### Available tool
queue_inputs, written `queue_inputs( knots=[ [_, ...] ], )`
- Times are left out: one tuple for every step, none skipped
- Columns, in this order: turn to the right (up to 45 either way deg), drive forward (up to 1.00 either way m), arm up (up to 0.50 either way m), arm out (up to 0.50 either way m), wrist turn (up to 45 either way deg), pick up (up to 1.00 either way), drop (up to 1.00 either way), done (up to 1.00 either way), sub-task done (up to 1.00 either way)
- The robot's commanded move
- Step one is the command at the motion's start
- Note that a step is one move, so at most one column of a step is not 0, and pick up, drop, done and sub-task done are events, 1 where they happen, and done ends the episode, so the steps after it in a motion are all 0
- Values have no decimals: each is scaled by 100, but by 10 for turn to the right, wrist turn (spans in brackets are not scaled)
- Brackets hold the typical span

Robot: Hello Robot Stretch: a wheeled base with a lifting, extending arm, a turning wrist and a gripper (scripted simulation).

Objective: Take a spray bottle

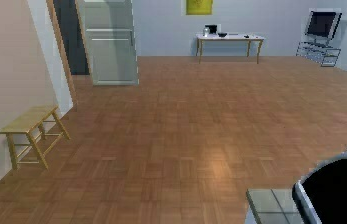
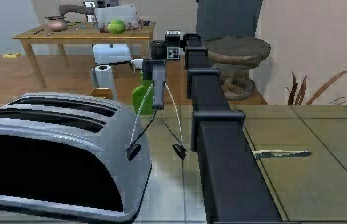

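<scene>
A small green thing [image 2: 141, 97], shaped roughly like a bottle, shows at the far edge of the tiled countertop [image 2: 311, 180], just left of the gripper's dark body. The arm [image 2: 216, 130] runs up the arm side view's middle to two white marked squares. The gripper [image 2: 156, 151] hangs left of them, and its thin fingers [image 2: 134, 150] reach down over the countertop beside a silver toaster [image 2: 61, 150]. The gripper holds nothing.
A knife [image 2: 281, 153] lies on the countertop right of the arm. Beyond stand a wooden table [image 2: 71, 40] with kitchenware, a paper roll [image 2: 103, 78] and a round stone pedestal [image 2: 236, 55]. In the forward view, wooden floor stretches to a small bench [image 1: 33, 130], a white door [image 1: 109, 40], a far table [image 1: 229, 42] and a TV [image 1: 323, 25].
</scene>
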Motion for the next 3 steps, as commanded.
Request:
queue_inputs(
  knots=[
    [0, 0, 0, 0, 450, 0, 0, 0, 0],
    [0, 0, 0, 0, 450, 0, 0, 0, 0],
    [0, 0, 0, 0, 450, 0, 0, 0, 0]
  ],
)
